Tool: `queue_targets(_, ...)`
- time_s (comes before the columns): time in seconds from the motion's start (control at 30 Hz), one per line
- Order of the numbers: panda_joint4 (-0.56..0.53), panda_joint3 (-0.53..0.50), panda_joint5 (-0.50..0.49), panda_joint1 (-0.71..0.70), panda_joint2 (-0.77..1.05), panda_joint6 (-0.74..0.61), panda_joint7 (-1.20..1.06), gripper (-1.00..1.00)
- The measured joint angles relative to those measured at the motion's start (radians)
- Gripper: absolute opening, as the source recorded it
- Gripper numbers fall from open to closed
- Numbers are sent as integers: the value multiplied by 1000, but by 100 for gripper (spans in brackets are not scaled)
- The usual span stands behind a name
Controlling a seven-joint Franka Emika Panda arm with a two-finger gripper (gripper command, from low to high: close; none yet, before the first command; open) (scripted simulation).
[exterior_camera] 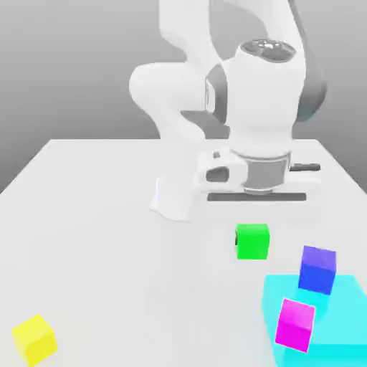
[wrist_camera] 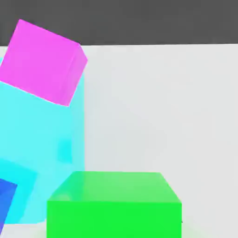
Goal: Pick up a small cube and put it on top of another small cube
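- My gripper's fingers are apart; whether they clamp the small green cube [exterior_camera: 252,241] I cannot tell, though in the exterior view that cube shows just below my hand [exterior_camera: 256,188]
- In the hand view the green cube [wrist_camera: 114,204] sits right in front of my camera – its top face and one side face both show
- Off to one side of the green cube and farther from me lies a flat cyan block [exterior_camera: 315,322], low and wide
- Two small cubes rest on that cyan block [wrist_camera: 42,153] – a blue-violet cube [exterior_camera: 317,269] on the part nearer me, a magenta cube [exterior_camera: 295,324] farther off and turned at an angle
- A yellow cube [exterior_camera: 34,338] sits alone on the white table [exterior_camera: 107,236], well apart from my hand, toward the exterior view's left
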Motion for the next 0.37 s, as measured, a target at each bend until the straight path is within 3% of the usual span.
queue_targets(0.1, 44, 64, -1, 55, 10, -33, 46, -100)
queue_targets(0.23, 24, 81, -79, 58, 131, 99, 112, -100)
queue_targets(0.27, 19, 73, -91, 66, 149, 120, 121, 100)
queue_targets(0.37, 19, 72, -91, 62, 149, 120, 121, 100)
